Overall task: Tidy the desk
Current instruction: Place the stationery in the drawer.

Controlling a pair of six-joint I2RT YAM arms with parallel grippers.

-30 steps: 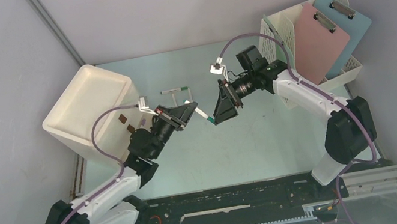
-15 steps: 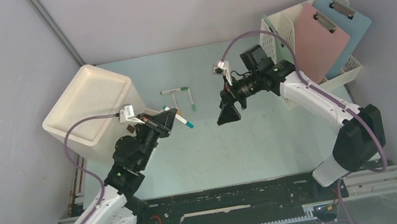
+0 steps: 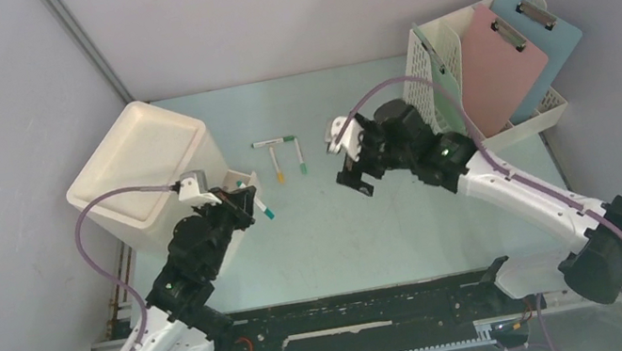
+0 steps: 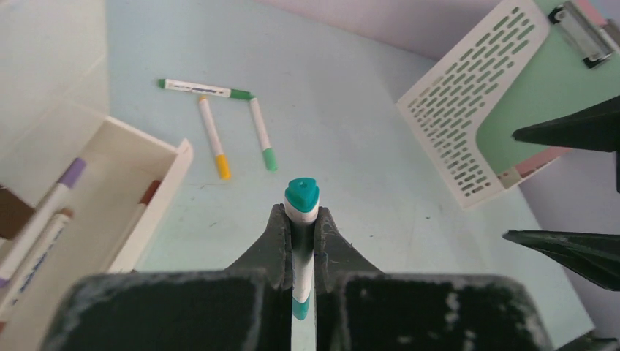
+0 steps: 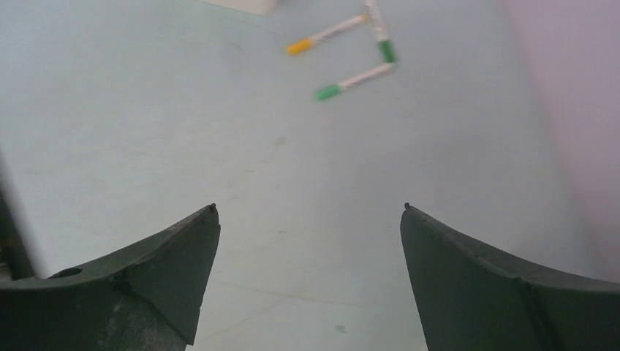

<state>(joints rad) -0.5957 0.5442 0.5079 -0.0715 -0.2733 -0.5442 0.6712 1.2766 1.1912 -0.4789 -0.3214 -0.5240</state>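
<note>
The desk (image 3: 346, 236) is a pale mint-green tabletop. My left gripper (image 3: 249, 197) is shut on a white marker with a teal cap (image 4: 302, 196), which sticks out past the fingertips (image 4: 276, 219). It hovers just right of a small white tray (image 4: 157, 197) that holds a purple-capped marker (image 4: 51, 197) and others. Three loose markers lie mid-desk: a green-ended one (image 3: 268, 142), a yellow-tipped one (image 3: 278, 167) and a green-tipped one (image 3: 299, 156). To their right my right gripper (image 3: 353, 175) hangs wide open, with nothing between its fingers (image 5: 175, 256).
A large white bin (image 3: 143, 165) stands at the left, behind the tray. At the back right a white perforated file rack (image 3: 437, 68) holds a pink clipboard (image 3: 498, 63) and a blue clipboard (image 3: 541, 32). Grey panels wall the desk.
The right gripper opened and let go of the teal marker, then swung lower. The left arm carried the marker left, toward the small tray.
</note>
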